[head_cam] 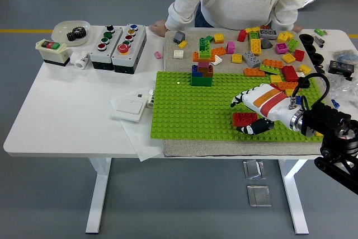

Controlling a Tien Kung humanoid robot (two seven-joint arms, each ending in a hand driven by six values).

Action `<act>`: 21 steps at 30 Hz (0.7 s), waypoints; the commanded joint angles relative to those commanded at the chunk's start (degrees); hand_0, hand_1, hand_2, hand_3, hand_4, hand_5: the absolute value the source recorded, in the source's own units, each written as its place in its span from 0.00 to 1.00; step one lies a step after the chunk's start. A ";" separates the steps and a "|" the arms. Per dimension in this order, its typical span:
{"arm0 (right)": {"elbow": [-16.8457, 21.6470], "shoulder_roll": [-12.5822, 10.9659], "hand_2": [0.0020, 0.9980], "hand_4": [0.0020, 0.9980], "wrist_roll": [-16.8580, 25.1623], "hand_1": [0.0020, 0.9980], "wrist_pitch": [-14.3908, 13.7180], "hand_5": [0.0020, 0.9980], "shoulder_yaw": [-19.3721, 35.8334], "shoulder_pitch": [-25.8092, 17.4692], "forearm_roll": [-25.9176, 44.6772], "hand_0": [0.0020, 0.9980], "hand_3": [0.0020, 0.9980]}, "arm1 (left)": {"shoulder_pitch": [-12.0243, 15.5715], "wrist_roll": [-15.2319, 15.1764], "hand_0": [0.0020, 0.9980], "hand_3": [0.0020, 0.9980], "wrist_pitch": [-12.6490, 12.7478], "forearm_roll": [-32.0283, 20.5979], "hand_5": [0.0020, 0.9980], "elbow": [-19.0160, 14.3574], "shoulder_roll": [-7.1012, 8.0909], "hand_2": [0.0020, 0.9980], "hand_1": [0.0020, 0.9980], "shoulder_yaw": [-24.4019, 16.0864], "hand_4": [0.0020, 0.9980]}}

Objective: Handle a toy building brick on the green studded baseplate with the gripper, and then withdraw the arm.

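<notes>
A red brick (245, 118) sits on the green studded baseplate (190, 110) near its front right. My right hand (238, 116), white with a red and orange band, reaches in from the right and brackets the brick. Its fingers (237, 102) are stretched out just beyond the brick's far side, and the thumb lies along its near side. The hand looks open, with no firm grip on the brick. A small tower of stacked bricks (202, 70) stands at the baseplate's far edge. The left arm is out of sight.
Several loose bricks (263, 48) lie on the grey mat behind the baseplate. Button boxes (118, 47), a bowl with a gear (71, 31) and a white switch plate (131, 106) are on the left. A person stands at the far side, one hand (158, 27) resting on the table.
</notes>
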 joint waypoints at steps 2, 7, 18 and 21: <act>0.52 -0.19 0.75 0.99 -0.24 0.61 0.17 0.49 0.33 -0.23 0.16 0.47 0.83 | 0.01 0.00 0.78 0.56 0.00 0.01 0.61 0.00 0.01 0.68 0.72 0.00 0.59; 3.46 -1.89 0.77 1.00 -1.03 0.62 0.33 0.56 3.04 -2.06 2.31 0.48 0.86 | 0.05 -0.02 0.78 0.56 0.02 0.12 0.61 0.00 0.01 0.68 0.72 -0.19 0.59; 11.27 -7.15 0.74 0.88 -1.25 0.67 -3.87 0.54 8.10 -7.45 12.34 0.65 0.66 | 0.39 0.10 0.78 0.56 -0.11 1.26 0.61 0.00 -0.01 0.68 0.72 -0.95 0.59; 12.21 -8.23 0.74 0.88 0.15 0.67 -3.98 0.54 9.44 -9.18 15.64 0.65 0.66 | 0.52 0.14 0.78 0.56 -0.10 1.58 0.61 0.00 -0.03 0.68 0.72 -1.19 0.59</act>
